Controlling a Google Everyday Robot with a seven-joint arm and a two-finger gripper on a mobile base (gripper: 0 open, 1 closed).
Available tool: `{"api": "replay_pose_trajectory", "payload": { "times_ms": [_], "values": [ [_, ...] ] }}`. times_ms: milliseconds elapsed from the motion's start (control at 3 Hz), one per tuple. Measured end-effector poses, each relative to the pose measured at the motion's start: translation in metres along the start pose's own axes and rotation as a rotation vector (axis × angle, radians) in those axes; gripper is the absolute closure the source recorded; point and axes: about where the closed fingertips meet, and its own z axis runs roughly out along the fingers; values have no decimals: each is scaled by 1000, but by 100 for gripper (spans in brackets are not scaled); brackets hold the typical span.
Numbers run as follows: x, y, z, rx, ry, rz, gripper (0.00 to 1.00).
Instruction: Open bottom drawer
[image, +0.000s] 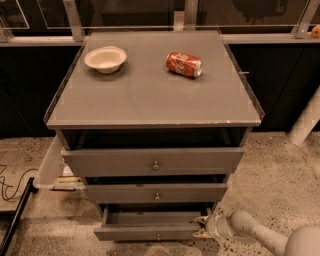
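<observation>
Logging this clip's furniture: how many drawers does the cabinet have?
3, stacked: top drawer under the tabletop, middle drawer below it, bottom drawer lowest, pulled out, with the gripper at its right front corner. None seem hidden.

Reaching in low from the bottom right corner of the view with a pale, rounded arm (262, 236), sloping slightly upward toward the left. Pointing the gripper (202, 228) leftward, wrist tilted about halfway down. Holding it at the right end of the bottom drawer (147, 232) front, apparently touching.
</observation>
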Motion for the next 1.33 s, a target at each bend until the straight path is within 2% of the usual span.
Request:
{"api": "replay_pose_trajectory", "payload": {
  "times_ms": [333,667,1000,1333],
  "values": [
    [-1,-1,2,-14,-4,7,34],
    [6,15,-2,-33,4,21,33],
    [5,15,-3,-33,4,21,56],
    [11,31,-14,-40,13,20,80]
  ]
}}
